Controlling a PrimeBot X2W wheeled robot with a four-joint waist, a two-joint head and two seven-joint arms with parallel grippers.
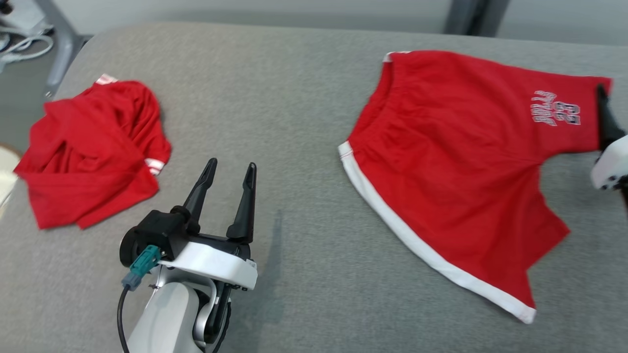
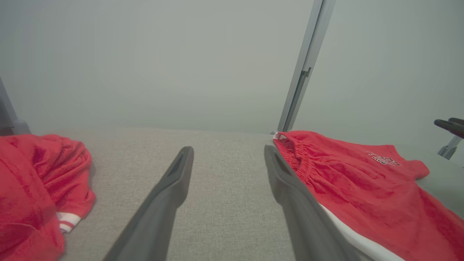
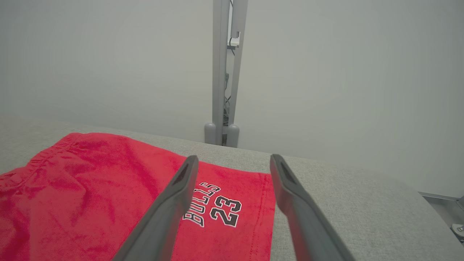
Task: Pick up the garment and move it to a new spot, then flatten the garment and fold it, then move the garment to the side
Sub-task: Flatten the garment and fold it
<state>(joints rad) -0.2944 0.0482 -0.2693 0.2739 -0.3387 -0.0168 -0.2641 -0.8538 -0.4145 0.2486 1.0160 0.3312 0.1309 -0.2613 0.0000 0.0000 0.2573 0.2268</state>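
The garment [image 1: 456, 171] is lying spread flat on the right half of the grey woven table top [image 1: 274, 98]. It is showing a red, shorts-like shape with a white band [image 1: 417, 245] running along its near edge. The right wrist view is giving the print [image 3: 214, 204] legibly as BULLS 23, black with white outlines. The left wrist view is showing a gathered elastic hem [image 2: 301, 159] at the far end. The right gripper [image 3: 233, 163] is poised at the printed corner with jaws spread wide, gripping nothing. The left gripper [image 1: 231, 166] is standing released too, over bare table between the garment and a second red garment [image 1: 93, 152]. That one is lying crumpled at the left, showing a striped cuff [image 1: 154, 166].
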